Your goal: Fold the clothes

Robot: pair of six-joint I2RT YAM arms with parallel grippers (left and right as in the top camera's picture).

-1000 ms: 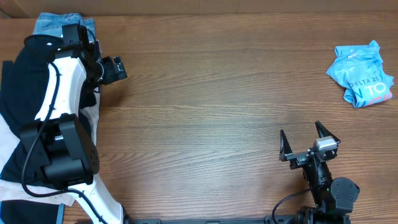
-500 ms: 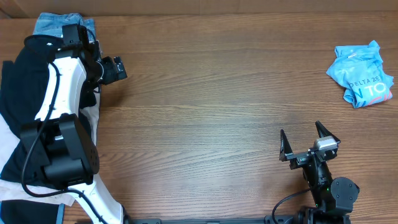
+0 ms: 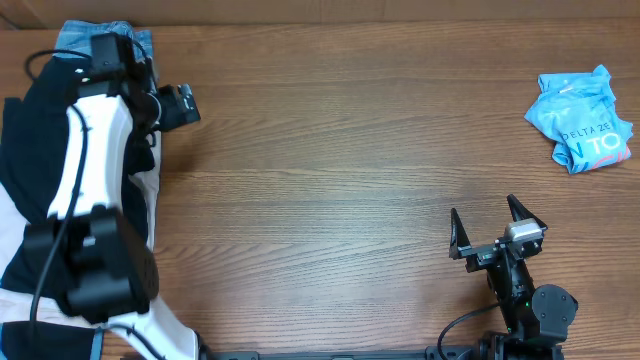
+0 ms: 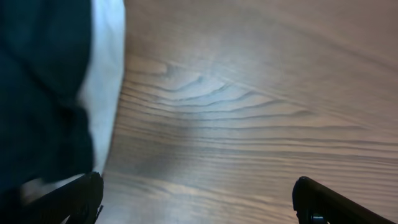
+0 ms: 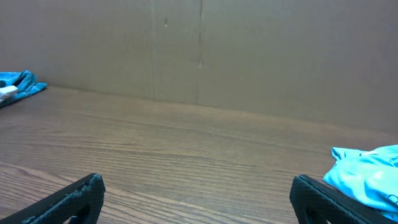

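The clothes, a crumpled sky-blue T-shirt (image 3: 582,118) with white print, lie at the far right of the wooden table (image 3: 340,170). In the right wrist view the T-shirt (image 5: 368,175) shows at the right edge, beyond the right fingertip. My right gripper (image 3: 492,222) stands open near the front edge, well short of the shirt, with only bare wood between its fingers (image 5: 82,194). My left gripper (image 3: 186,105) is open at the far left, over bare wood beside a pile of garments. It holds nothing, as the left wrist view of the left gripper (image 4: 199,200) confirms.
A black T-shirt (image 3: 30,160) lies at the left under my left arm, with white fabric (image 3: 150,195) along its edge and blue jeans (image 3: 100,38) behind it. In the left wrist view the black cloth (image 4: 37,93) fills the left side. A cardboard wall (image 5: 199,50) backs the table.
My left arm has shifted slightly to the left and back, carrying its open gripper with it. The right arm and the sky-blue T-shirt have not moved.
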